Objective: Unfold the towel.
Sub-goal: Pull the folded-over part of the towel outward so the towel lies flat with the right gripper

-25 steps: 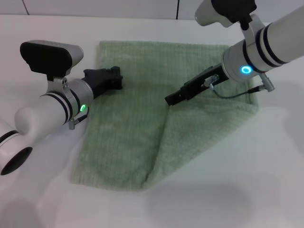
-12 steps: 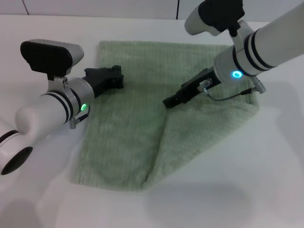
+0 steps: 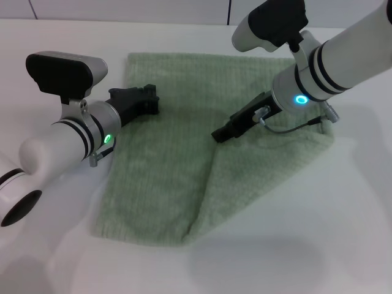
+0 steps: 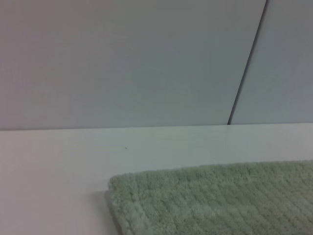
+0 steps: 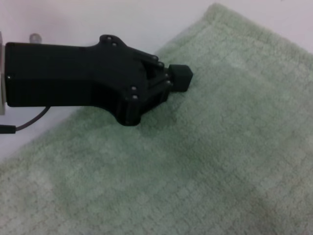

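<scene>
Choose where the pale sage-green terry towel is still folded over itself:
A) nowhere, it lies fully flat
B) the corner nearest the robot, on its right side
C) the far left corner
B: the pale sage-green terry towel has a triangular flap lying doubled there, below the right gripper.

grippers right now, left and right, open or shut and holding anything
Left gripper: shut, holding nothing, low over the towel near its far left part.
Right gripper: cannot be told; its tip is at the folded flap's edge.
</scene>
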Robot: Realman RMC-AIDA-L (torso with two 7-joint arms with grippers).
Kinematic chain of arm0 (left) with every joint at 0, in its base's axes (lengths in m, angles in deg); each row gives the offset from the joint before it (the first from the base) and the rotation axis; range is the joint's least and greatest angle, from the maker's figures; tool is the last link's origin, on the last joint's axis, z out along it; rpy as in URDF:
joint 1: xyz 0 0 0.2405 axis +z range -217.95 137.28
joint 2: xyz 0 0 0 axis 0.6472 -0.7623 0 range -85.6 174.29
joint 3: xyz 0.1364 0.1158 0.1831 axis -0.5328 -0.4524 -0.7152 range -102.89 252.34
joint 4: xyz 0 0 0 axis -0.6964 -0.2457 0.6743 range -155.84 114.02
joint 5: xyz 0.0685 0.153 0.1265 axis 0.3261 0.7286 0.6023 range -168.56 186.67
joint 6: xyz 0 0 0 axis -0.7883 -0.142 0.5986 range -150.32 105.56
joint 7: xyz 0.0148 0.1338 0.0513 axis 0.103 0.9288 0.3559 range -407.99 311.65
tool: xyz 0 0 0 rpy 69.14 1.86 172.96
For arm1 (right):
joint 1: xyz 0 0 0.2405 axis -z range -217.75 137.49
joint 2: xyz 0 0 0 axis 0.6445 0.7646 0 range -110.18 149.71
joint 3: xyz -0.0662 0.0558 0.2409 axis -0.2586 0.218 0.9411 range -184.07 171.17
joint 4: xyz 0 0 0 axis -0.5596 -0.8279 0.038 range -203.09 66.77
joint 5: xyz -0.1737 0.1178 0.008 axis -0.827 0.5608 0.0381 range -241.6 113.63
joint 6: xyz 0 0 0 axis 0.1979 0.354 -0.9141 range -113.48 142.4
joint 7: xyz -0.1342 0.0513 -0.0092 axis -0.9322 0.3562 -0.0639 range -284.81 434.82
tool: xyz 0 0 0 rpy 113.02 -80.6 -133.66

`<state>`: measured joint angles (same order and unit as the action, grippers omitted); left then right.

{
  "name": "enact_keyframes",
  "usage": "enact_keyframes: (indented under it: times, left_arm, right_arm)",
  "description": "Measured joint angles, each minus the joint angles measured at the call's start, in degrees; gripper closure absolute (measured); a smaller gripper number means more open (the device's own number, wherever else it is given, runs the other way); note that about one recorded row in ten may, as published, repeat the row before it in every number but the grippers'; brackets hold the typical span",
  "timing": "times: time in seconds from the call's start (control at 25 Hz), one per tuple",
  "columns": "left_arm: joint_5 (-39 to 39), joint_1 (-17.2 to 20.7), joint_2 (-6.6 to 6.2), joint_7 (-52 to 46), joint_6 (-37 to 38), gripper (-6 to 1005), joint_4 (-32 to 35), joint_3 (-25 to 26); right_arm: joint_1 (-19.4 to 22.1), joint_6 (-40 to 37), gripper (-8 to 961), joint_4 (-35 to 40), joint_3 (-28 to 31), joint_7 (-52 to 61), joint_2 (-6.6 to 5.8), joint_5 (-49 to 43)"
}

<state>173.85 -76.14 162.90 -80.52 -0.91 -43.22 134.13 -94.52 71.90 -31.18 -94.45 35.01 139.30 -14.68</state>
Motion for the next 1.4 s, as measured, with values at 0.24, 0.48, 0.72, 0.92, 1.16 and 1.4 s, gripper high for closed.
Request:
enact_keyframes:
  times: [0.24, 0.48, 0.72, 0.92, 1.16, 1.4]
  left_arm:
    - [0.0, 0.04, 0.0, 0.0, 0.07, 1001, -0.02, 0.0]
    - [0.0, 0.11, 0.0, 0.0, 0.07, 1001, -0.09, 0.0]
    - [0.0, 0.22, 0.0, 0.0, 0.06, 1001, -0.11, 0.0]
    - [0.0, 0.39, 0.0, 0.0, 0.04, 1001, -0.11, 0.0]
    - [0.0, 1.12, -0.08, 0.0, 0.04, 1001, -1.18, 0.0]
    - [0.0, 1.27, -0.17, 0.0, -0.15, 1001, -1.41, 0.0]
  right_arm:
    - [-0.68, 0.4, 510, -0.6, -0.07, 0.0, 0.0, 0.45]
    - [-0.71, 0.46, 719, -0.47, -0.02, 0.0, -0.14, 0.45]
    - [-0.53, 0.59, 858, 0.32, -1.04, -0.01, -0.23, 0.01]
    - [1.59, 3.37, 917, 5.23, -1.26, -0.02, -0.34, -0.13]
    - [7.58, 11.43, 931, 19.97, -1.91, 1.37, -0.37, -3.37]
    - [12.74, 22.08, 932, 34.03, -1.62, 1.67, -0.4, -6.96]
